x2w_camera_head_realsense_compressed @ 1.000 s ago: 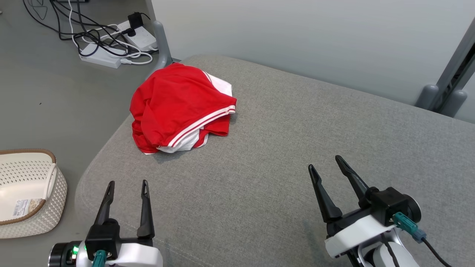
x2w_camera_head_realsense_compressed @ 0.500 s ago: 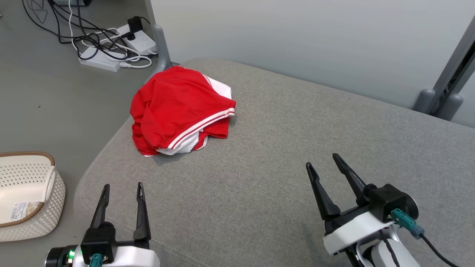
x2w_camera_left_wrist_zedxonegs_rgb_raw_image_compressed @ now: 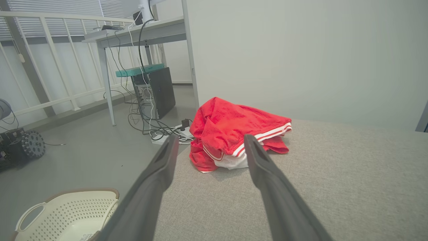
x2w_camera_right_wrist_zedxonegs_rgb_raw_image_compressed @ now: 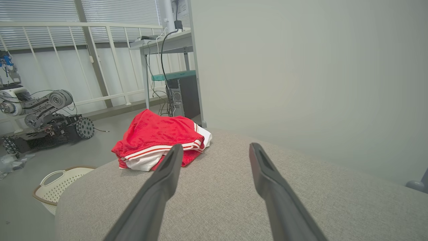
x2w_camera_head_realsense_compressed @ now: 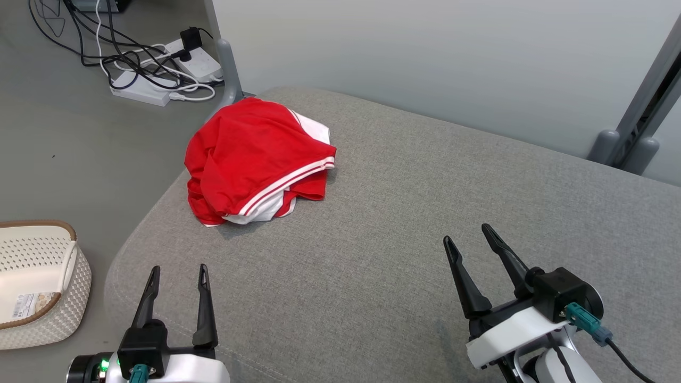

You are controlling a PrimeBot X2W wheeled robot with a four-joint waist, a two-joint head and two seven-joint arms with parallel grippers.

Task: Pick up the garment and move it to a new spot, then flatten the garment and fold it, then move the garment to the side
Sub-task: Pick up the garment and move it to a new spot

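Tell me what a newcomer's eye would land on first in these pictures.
The red garment with white stripes, heaped at the far left corner of the grey cushion, stands out at once. Nearer, the left gripper and right gripper hover open and empty, apart from it. A white perforated basket stands on the floor to the left, a tangle of cables beyond.

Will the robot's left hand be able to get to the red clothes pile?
Probably yes. The left gripper is open and aimed at the red garment, with just grey cushion between them and nothing in the way. It is not touching yet and would have to reach forward.
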